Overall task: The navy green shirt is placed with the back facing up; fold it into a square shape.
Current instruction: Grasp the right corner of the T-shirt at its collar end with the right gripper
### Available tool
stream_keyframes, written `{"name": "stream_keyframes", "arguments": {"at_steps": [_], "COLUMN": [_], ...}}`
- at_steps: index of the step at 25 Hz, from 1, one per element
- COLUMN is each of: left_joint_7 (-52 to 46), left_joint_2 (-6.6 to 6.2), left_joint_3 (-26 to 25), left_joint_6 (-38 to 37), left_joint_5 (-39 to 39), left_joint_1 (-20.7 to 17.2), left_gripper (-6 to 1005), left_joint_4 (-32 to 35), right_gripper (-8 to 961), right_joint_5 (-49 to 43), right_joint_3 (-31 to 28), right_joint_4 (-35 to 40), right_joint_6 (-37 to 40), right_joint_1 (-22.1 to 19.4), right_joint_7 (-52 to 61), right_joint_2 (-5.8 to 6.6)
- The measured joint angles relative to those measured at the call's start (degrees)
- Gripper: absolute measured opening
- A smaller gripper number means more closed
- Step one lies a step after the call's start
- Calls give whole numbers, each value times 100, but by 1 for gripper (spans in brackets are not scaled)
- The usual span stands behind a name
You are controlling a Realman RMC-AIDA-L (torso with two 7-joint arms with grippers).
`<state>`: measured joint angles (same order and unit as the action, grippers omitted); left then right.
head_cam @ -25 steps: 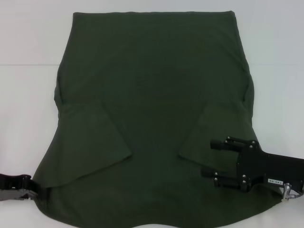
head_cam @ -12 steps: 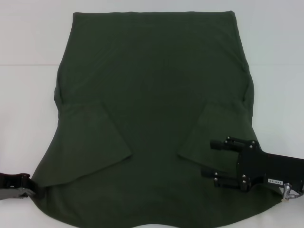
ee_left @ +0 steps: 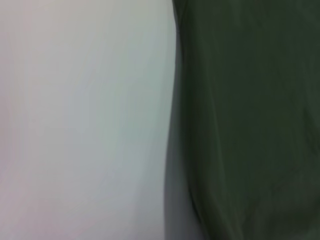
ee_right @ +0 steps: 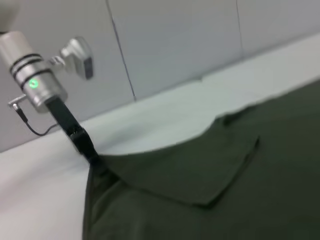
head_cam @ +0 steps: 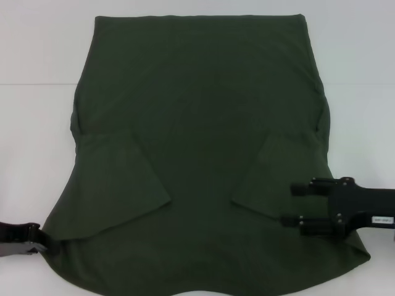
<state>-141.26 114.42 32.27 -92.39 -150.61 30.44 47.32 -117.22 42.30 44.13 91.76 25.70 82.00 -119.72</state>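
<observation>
The navy green shirt (head_cam: 197, 123) lies flat on the white table (head_cam: 37, 123), plain side up, with both sleeves folded inward over the body. My left gripper (head_cam: 41, 242) sits at the shirt's near left corner. In the right wrist view that left gripper (ee_right: 93, 158) is pinched on the corner, and the cloth rises to a peak there. My right gripper (head_cam: 288, 204) hovers over the shirt's near right part, beside the folded right sleeve (head_cam: 278, 172). It is open and holds nothing. The left wrist view shows only the shirt (ee_left: 250, 120) edge against the table.
White table surface (ee_right: 150, 120) surrounds the shirt on the left, right and far sides. A pale wall (ee_right: 175, 40) rises behind the table's far edge. The shirt's near hem (head_cam: 203, 287) reaches almost to the bottom of the head view.
My right gripper has drawn back to the right, away from the shirt's middle, still open. The left gripper has closed further and risen slightly at the corner.
</observation>
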Motion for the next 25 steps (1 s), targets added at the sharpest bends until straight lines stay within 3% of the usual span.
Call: {"name": "stream_keyframes", "arguments": {"at_steps": [4, 7, 10, 13, 18, 25], "left_joint_7": [136, 245, 305, 347, 385, 393], "left_joint_2": [-8, -8, -8, -8, -8, -8], "left_joint_3": [-8, -19, -35, -38, -37, -14], "left_joint_6": [-32, -61, -83, -89, -99, -104], "left_joint_5": [113, 137, 194, 214, 217, 217], "left_joint_1": [-13, -13, -13, -12, -6, 21], "left_gripper": [28, 29, 31, 32, 34, 37], "left_joint_4": [13, 19, 22, 23, 25, 33], "right_gripper": [784, 780, 777, 778, 778, 777], "right_joint_5": [-537, -816, -919, -1010, -1390, -2270], "right_joint_3": [5, -17, -81, -212, -508, -576], "right_joint_4": [909, 1313, 1359, 1345, 1359, 1336], "right_joint_6": [351, 697, 1042, 1219, 1441, 1510], "right_joint_1": [114, 241, 356, 375, 386, 454], "right_joint_7": [1851, 3256, 4396, 5295, 6127, 6352], "right_joint_2": [91, 280, 539, 706, 782, 790]}}
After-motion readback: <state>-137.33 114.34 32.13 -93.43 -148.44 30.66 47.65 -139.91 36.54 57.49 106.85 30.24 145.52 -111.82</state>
